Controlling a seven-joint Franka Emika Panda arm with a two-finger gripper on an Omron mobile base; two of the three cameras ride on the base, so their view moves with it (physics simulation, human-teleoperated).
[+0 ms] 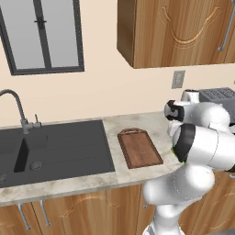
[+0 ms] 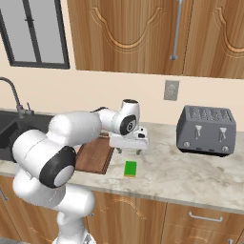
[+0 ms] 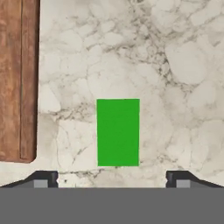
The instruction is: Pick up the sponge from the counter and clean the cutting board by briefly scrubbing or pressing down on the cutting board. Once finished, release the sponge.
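The green sponge [image 2: 130,168] lies flat on the beige counter [image 2: 181,171], just right of the cutting board [image 2: 94,156] and apart from it. The dark reddish-brown board [image 1: 140,149] has its handle toward the wall. My gripper [image 2: 129,151] hangs a little above the sponge, pointing down, open, with nothing between its fingers. Looking down from the hand, the sponge [image 3: 118,132] sits centred between the widely spread fingertips [image 3: 46,179], and the board's edge [image 3: 17,78] runs along the left side. The arm hides the sponge in the left base view.
A grey toaster [image 2: 206,129] stands on the counter at the right, near the wall. The black sink [image 1: 55,147] with its faucet [image 1: 18,110] lies left of the board. Wooden wall cabinets [image 2: 143,33] hang overhead. The counter's front edge [image 2: 157,195] is close to the sponge.
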